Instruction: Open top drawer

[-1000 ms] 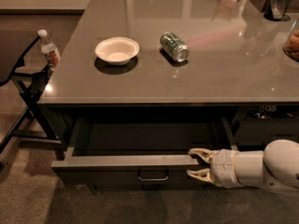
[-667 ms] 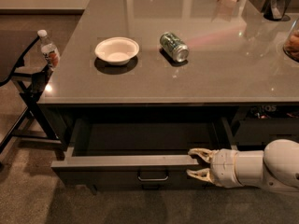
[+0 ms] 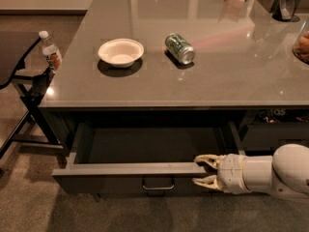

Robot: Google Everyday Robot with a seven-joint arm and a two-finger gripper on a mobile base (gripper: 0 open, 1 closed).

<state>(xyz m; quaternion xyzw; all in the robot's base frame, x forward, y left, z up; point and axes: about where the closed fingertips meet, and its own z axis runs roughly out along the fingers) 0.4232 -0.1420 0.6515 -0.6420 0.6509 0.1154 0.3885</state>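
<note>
Standing pulled well out from under the countertop, top drawer (image 3: 130,169) shows its plain grey inside, bare as far as the view reaches. Its front panel sits low in the picture, with the small metal pull handle (image 3: 158,184) centred on the outer face. And there's the gripper (image 3: 196,169), at the right end of that front panel, well to the right of the handle. Its pale fingers (image 3: 205,158) straddle the panel, one over the top rim on the inner side, the other against the outer face, but the jaws are still open around the panel. The white arm (image 3: 270,174) comes in level from the right edge.

Up on the grey countertop (image 3: 217,81), a white bowl (image 3: 120,51) sits upright to the left. A green can (image 3: 179,48) lies on its side just to the right of the bowl, apart from it. Off the counter's left edge, a water bottle (image 3: 50,51) stands on a dark chair (image 3: 19,76).
</note>
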